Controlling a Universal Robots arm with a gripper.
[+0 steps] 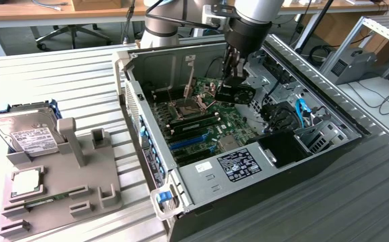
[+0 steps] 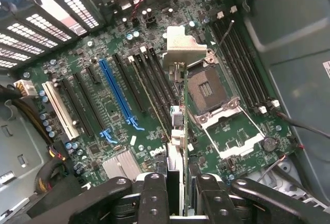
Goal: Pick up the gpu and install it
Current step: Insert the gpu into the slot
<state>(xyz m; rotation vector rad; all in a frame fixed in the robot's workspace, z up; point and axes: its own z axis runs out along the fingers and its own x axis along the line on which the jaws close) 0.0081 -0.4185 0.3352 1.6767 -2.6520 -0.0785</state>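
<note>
The black two-finger gripper (image 2: 175, 193) hangs inside the open grey metal computer case (image 1: 201, 181), closed on the thin green card with a silver metal bracket, the gpu (image 2: 177, 131). The card stands on its edge between the fingers, hanging straight down from the gripper toward the green motherboard (image 2: 118, 131). Its long axis is turned at an angle to the long black and blue plastic slots (image 2: 116, 92). It hangs beside the square socket (image 2: 209, 87), with the slots on its other side.

A ribbed grey metal bench (image 1: 59, 80) fronts wooden desks (image 1: 39, 12), an office chair (image 1: 69, 33) and grey floor.
</note>
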